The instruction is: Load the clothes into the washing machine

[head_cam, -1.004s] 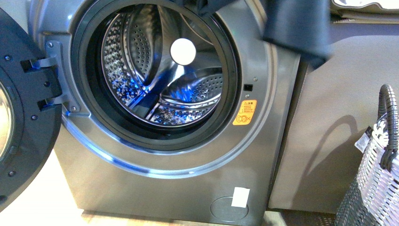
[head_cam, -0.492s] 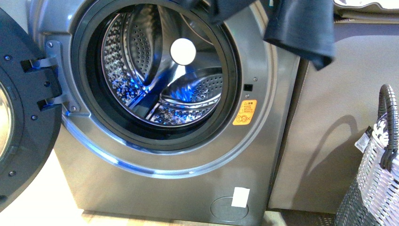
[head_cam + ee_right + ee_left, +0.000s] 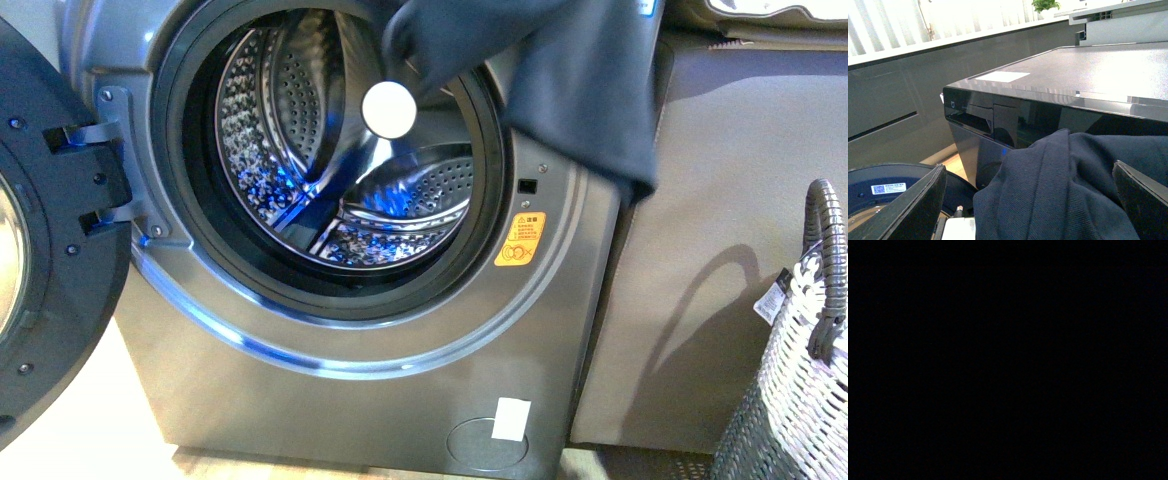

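Lowered across the washing machine [image 3: 400, 340] mouth, clothes [image 3: 1058, 190] hang between the right tool's [image 3: 1030, 200] wide-set fingers.

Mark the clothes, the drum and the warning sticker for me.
clothes [image 3: 590, 90], front view, hanging dark fabric over the upper right of the porthole.
drum [image 3: 290, 90], front view, perforated steel wall inside.
warning sticker [image 3: 520, 239], front view, middle of the yellow label.

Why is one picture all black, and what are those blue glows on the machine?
Left wrist view: dark, so nothing can be told from it. Front view: blue light reflects off the washing machine rim and inside its drum; the clothes look slightly blurred. Right wrist view: bright glare on the machine's top.
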Motion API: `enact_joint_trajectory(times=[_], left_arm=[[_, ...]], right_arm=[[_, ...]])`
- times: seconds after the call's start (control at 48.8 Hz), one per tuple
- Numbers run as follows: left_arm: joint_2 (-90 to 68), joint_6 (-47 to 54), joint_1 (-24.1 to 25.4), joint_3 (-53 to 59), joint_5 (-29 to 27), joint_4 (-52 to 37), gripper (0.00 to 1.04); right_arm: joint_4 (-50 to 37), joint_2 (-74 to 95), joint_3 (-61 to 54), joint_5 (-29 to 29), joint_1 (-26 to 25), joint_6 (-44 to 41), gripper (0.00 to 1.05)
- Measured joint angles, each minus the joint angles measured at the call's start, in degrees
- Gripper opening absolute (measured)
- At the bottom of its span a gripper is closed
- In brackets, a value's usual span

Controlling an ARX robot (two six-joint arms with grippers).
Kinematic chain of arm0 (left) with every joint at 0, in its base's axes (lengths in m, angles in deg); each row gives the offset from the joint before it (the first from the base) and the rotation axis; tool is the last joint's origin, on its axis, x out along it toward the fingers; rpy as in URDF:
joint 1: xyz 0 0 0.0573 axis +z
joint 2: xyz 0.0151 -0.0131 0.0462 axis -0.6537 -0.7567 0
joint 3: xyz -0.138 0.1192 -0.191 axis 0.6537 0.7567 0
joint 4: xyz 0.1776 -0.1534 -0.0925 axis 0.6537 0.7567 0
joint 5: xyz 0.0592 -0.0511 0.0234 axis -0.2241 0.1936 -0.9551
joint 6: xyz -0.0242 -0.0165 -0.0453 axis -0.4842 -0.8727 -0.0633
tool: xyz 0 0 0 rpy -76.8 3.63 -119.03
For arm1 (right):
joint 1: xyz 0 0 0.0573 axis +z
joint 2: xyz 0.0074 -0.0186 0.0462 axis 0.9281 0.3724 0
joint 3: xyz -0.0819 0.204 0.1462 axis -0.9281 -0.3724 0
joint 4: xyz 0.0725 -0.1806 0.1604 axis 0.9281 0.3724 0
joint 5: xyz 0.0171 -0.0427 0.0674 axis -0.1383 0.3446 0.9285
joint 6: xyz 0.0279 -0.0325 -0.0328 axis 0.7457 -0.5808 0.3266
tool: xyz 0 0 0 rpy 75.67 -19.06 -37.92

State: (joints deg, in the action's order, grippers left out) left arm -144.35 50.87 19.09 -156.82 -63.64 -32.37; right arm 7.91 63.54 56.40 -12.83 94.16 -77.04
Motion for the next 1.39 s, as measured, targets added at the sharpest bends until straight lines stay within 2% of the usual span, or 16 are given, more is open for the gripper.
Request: enact_joint_trajectory(times=[0.082, 0.594, 1.127, 1.393], left_arm=[[0.4, -0.5, 1.4, 2.5, 0.8, -1.0, 0.16], [3.5, -1.6, 9.8, 19.7, 2.7, -10.7, 0.16], [-9.4, 2.2, 12.3, 22.5, -1.0, -14.0, 0.16], [-16.2, 4.2, 12.6, 18.6, -4.0, -13.3, 0.16]], right_arm=[[0.0, 0.0, 0.0, 0.0, 0.0, 0.0, 0.97], [0.0, 0.0, 0.0, 0.0, 0.0, 0.0, 0.97], [0.0, 0.0, 0.0, 0.0, 0.0, 0.0, 0.97], [0.0, 0.0, 0.0, 0.0, 0.0, 0.0, 0.97]])
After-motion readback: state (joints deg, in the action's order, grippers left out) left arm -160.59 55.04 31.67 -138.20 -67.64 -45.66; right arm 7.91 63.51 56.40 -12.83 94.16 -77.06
